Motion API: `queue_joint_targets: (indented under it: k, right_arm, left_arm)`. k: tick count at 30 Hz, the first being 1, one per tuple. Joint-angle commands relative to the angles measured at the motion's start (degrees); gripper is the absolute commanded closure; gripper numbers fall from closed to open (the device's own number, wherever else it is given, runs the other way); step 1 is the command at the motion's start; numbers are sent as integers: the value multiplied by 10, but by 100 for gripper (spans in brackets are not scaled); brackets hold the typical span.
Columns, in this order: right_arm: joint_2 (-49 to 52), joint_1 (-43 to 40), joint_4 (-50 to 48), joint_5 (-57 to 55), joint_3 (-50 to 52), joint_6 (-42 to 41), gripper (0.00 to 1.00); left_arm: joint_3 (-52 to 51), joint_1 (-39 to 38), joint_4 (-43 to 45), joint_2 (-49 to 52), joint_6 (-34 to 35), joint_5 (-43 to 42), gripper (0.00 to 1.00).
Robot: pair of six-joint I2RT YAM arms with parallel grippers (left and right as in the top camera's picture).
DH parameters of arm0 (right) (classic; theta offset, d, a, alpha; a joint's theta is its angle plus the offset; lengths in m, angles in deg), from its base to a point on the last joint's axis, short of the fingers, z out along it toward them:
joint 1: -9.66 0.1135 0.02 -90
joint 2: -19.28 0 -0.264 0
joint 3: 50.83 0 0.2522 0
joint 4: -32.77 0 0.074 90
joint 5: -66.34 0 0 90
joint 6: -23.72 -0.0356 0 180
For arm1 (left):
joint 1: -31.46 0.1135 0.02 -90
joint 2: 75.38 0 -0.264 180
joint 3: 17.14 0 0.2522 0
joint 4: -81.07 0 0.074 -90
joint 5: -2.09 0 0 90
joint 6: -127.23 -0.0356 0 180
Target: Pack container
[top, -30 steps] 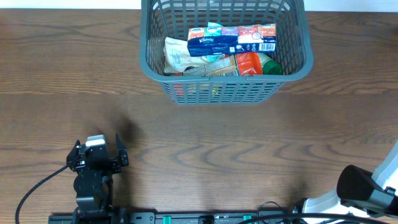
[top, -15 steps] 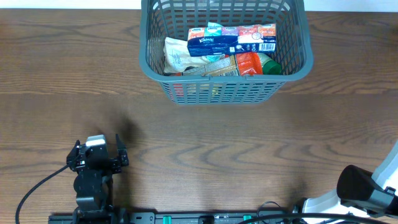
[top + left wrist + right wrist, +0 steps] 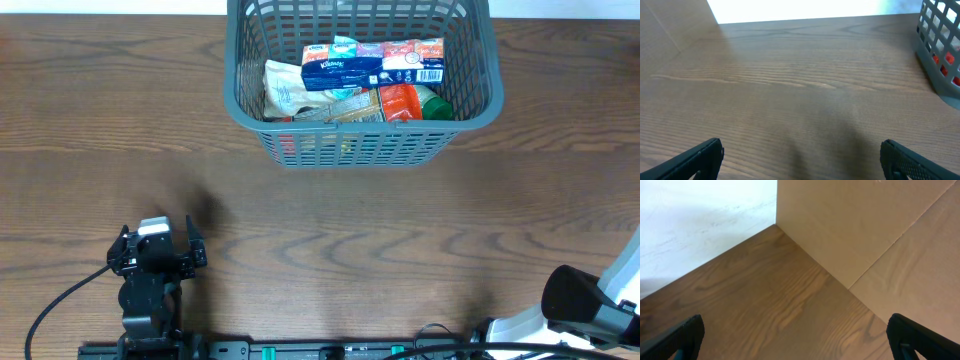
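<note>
The wooden table (image 3: 330,230) filled most of the overhead frame. The container (image 3: 360,145) sat at its top centre, and one corner of it also showed at the upper right of the left wrist view. The left gripper (image 3: 160,242) rested at the lower left of the overhead frame, well apart from the container. Its fingers (image 3: 700,156) sat in opposite bottom corners of the wrist view, spread wide with nothing between them. The right gripper (image 3: 796,337) was likewise spread wide and holding nothing, and looked at bare wood and a pale wall.

Inside the container lay a white pouch (image 3: 283,88) at the left, a blue tissue pack (image 3: 340,68) across the middle, its barcode at the right end, and an orange packet (image 3: 398,102) below it.

No loose item showed outside the container, so packing looked finished or nearly so, with both arms parked. Any further move would first call for finding an item outside these views.
</note>
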State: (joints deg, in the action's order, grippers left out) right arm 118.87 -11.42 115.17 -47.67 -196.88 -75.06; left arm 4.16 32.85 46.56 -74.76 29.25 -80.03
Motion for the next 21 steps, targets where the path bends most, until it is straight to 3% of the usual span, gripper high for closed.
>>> queue_joint_targets:
  k: [1, 10, 18, 21]
  right_arm:
    - [-17, -2, 5, -3, 0, -9, 1]
    - [-128, 36, 17, -3, 12, -9, 1]
    - [-294, 202, 17, -3, 78, -9, 1]
    - [-346, 226, 17, -3, 118, -9, 1]
  left_arm:
    - [-12, -2, -1, -4, -10, 2, 1]
    - [-12, -2, -1, -4, -10, 2, 2]
    - [-12, -2, -1, -4, -10, 2, 1]
    - [-12, -2, -1, -4, -10, 2, 2]
